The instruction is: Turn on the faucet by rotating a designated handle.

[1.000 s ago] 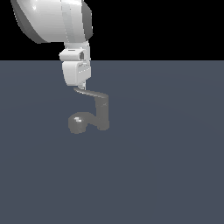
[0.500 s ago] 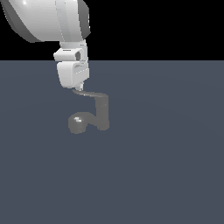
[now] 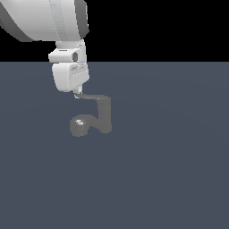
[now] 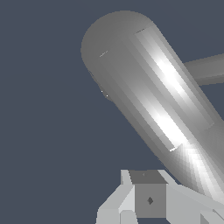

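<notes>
The small dull-grey faucet (image 3: 104, 114) stands on the flat floor, its curved arm ending in a rounded lump (image 3: 79, 125) with a white glint. The thin handle (image 3: 93, 96) sticks out from the post's top toward the exterior view's left. My gripper (image 3: 78, 92) hangs under the white hand, its narrow tips together and touching the handle's free end. In the wrist view a thick grey faucet part (image 4: 148, 96) fills the frame just beyond my gripper (image 4: 149, 200); I cannot tell which part it is.
The white robot arm (image 3: 44, 18) fills the upper left of the exterior view. A plain dark grey-blue floor (image 3: 170, 170) surrounds the faucet, and a second grey bar (image 4: 205, 70) crosses the edge of the wrist view.
The hand has shifted toward the exterior view's left and slightly lower. The handle's free end has only dipped slightly lower.
</notes>
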{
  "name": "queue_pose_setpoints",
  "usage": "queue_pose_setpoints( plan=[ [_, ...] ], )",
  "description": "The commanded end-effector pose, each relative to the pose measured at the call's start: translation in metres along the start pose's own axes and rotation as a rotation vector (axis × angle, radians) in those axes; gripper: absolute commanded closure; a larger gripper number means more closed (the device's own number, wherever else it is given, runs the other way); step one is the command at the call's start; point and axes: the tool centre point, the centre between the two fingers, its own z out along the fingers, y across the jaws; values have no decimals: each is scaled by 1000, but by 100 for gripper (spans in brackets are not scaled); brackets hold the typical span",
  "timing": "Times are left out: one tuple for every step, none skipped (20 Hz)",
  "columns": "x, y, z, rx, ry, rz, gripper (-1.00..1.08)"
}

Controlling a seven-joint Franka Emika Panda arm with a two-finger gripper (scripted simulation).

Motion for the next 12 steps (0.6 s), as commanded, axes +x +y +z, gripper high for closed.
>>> queue_pose_setpoints(
  plan=[
    [2,2,0,0,1,0,108],
    [3,5,0,0,1,0,108],
    [5,7,0,0,1,0,108],
    [6,10,0,-1,1,0,108],
    [7,12,0,-1,1,0,108],
    [9,14,0,-1,1,0,108],
    [10,17,0,-1,1,0,108],
    [12,19,0,-1,0,-1,108],
    [13,22,0,-1,0,-1,108],
    [15,24,0,-1,0,-1,108],
    [16,26,0,-1,0,-1,108],
    [17,29,0,-2,0,-2,108]
  ],
)
